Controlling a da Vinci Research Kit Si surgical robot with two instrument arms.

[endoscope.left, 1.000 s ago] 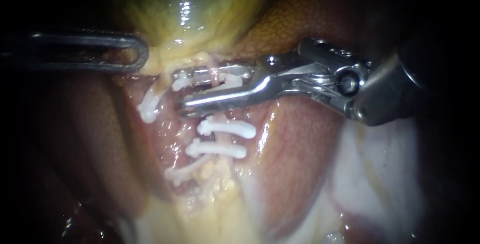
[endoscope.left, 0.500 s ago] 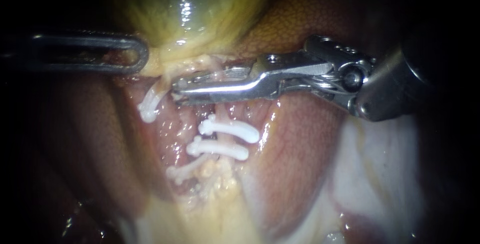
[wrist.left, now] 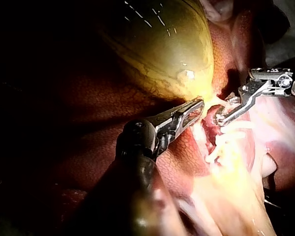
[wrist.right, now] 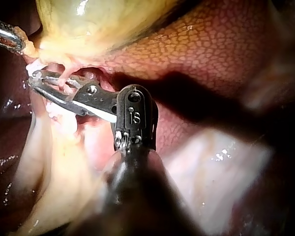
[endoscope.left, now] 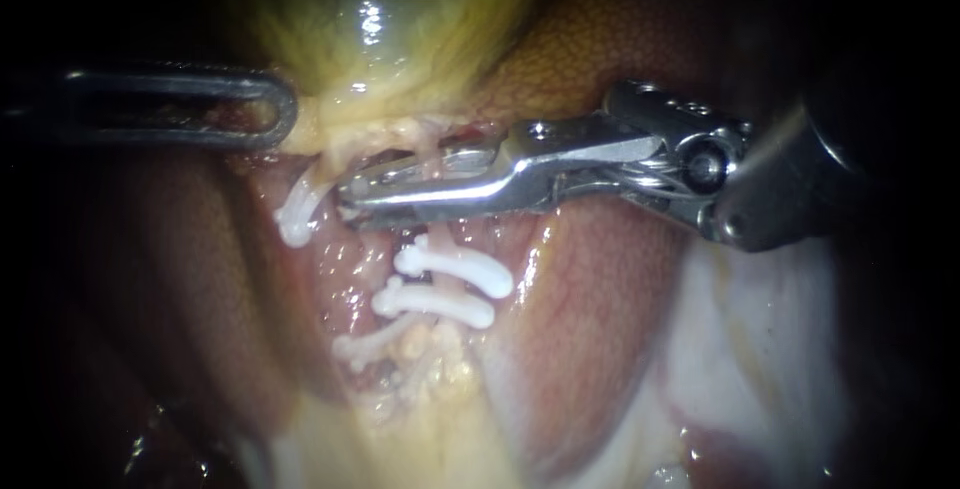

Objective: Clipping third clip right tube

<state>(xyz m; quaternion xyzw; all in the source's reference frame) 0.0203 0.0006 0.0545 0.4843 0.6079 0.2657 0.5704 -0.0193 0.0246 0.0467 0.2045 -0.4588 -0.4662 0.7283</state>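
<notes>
My right instrument point(endoscope.left: 347, 192) reaches in from the right, across the right tube point(endoscope.left: 432, 154) just below the gallbladder point(endoscope.left: 380, 9). Its jaws are squeezed together on a clip around that tube, and the clip is mostly hidden between them. Below the jaws, two white clips point(endoscope.left: 455, 267) point(endoscope.left: 435, 301) cross the same tube. My left instrument point(endoscope.left: 280, 109) lies level from the left, its jaws shut on tissue at the gallbladder's neck. In the right wrist view the right instrument point(wrist.right: 32, 81) closes on the tube under the gallbladder point(wrist.right: 88, 24).
White clips point(endoscope.left: 295, 214) point(endoscope.left: 365, 347) sit on the left tube beside the right one. Liver point(endoscope.left: 590, 39) rises behind the right instrument, and pale tissue point(endoscope.left: 760, 349) lies under its shaft. In the left wrist view my left instrument point(wrist.left: 199, 105) and right instrument point(wrist.left: 220, 120) nearly meet.
The right instrument's jaws were open around the tube with a white clip showing; they have squeezed together on it and edged slightly left. The left instrument has held still.
</notes>
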